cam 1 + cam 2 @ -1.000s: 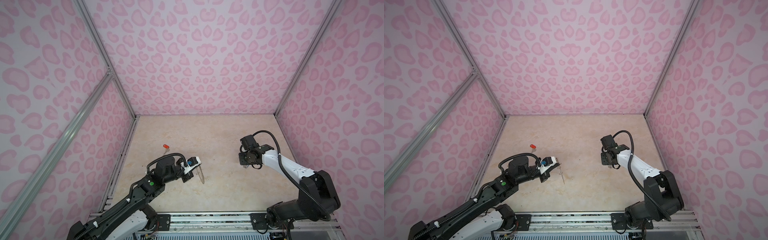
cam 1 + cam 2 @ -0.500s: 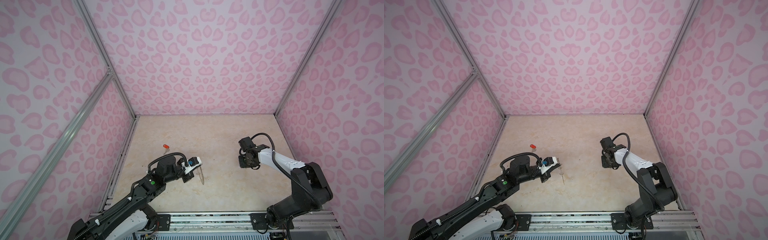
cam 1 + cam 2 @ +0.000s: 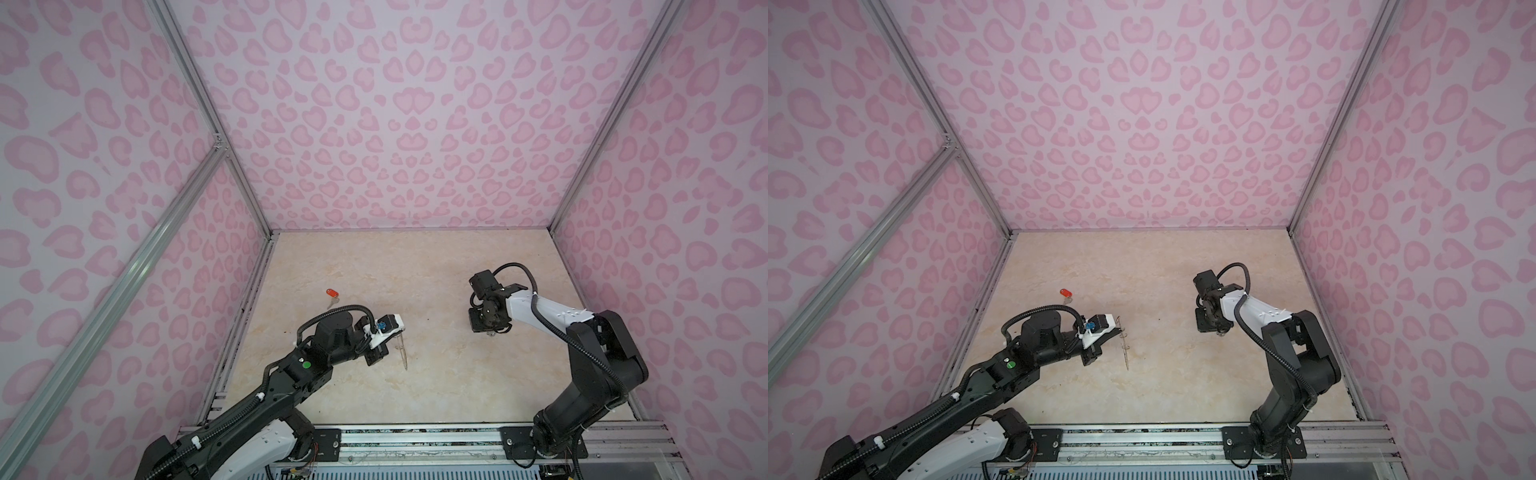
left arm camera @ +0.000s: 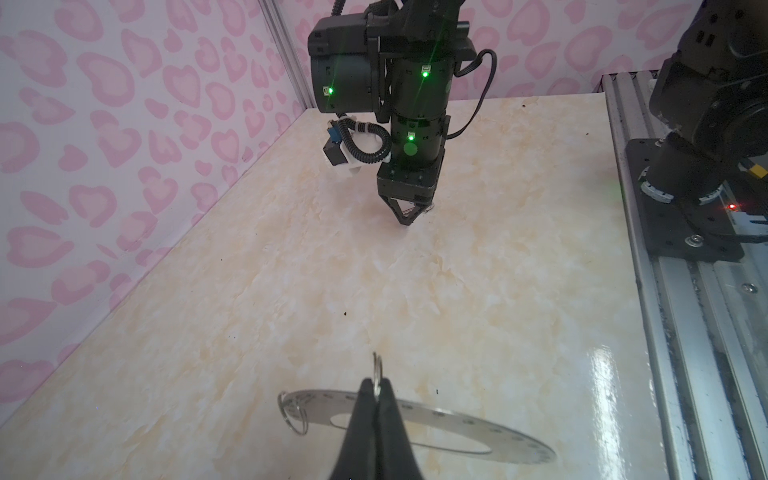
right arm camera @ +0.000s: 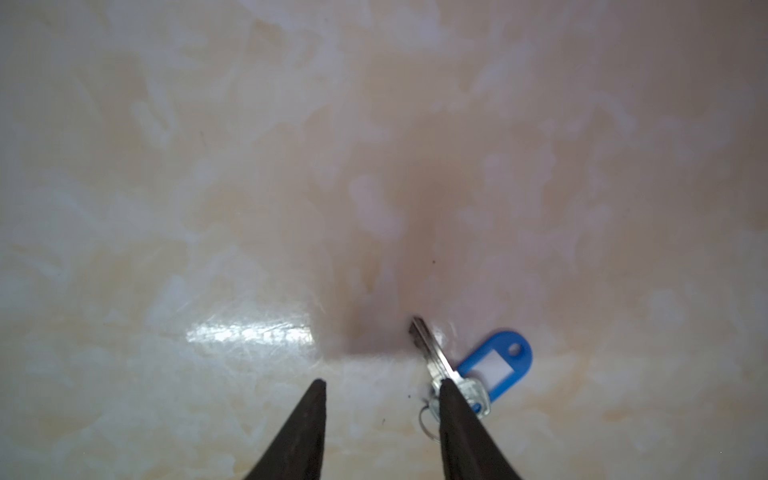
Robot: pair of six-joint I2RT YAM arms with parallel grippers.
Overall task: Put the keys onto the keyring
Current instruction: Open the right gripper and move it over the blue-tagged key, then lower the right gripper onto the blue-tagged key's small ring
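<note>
Over the blue-tagged key [image 5: 428,349], my right jaws stand open, but the key lies off-centre under one finger [image 5: 457,428], blade pointing ahead, flat on the surface [image 5: 208,208]. Shut, my left jaws pinch the keyring [image 4: 453,422] by a loop.

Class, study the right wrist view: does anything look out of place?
Yes. The blue-tagged key lies off to one side of the right gripper's open jaws, its head under one finger, not between them; closing now would probably miss it.
</note>
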